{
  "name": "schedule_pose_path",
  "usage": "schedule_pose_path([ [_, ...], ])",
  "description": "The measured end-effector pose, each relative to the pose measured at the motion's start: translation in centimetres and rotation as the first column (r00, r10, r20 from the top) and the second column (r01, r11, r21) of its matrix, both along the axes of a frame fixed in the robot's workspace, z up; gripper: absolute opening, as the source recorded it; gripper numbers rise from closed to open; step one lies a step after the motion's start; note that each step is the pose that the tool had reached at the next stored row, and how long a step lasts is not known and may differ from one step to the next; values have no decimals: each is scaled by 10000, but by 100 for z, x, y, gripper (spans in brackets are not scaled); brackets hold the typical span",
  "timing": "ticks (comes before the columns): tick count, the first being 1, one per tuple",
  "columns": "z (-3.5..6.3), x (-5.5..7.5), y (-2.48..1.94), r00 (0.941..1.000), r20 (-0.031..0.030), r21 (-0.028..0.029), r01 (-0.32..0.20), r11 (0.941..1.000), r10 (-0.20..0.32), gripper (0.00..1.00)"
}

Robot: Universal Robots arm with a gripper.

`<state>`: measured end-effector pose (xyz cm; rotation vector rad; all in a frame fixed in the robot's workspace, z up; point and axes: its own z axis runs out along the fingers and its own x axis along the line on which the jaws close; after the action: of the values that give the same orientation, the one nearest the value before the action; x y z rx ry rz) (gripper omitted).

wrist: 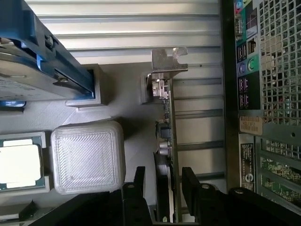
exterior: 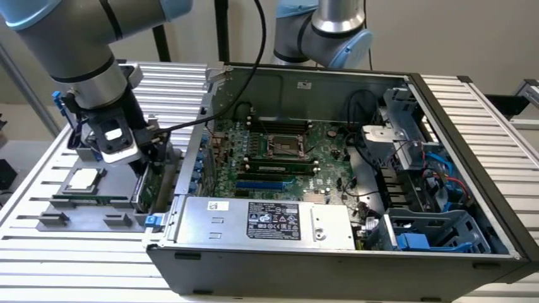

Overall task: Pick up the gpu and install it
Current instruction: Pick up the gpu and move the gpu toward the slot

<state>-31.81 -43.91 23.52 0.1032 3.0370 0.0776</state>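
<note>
The gpu stands on edge in a grey holder just outside the computer case, on the exterior view's left. Edge-on it shows a green board side, a black side and a silver end bracket. In the exterior view the gpu is a thin green slab under the arm's wrist. My gripper is lowered over the card's top edge, open, with one black finger on each side and a small gap to the card. In the exterior view the gripper sits right above the card.
The open computer case lies at the centre and right, with the motherboard and a blue slot inside. On the holder are a silver processor chip, a white ridged block and a blue-framed hard drive.
</note>
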Motion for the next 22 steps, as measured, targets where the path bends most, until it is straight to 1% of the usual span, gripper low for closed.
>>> schedule_pose_path([
  [8, -10, 0, 17, 10000, 2, -1, -2, 10000, 2, 100],
  [17, -13, 1, 24, 10000, 1, -2, -5, 10000, 5, 100],
  [18, -14, 2, 24, 10000, 2, -1, -6, 10000, 6, 0],
  [22, -14, 2, 24, 10000, 0, -3, -5, 10000, 5, 0],
])
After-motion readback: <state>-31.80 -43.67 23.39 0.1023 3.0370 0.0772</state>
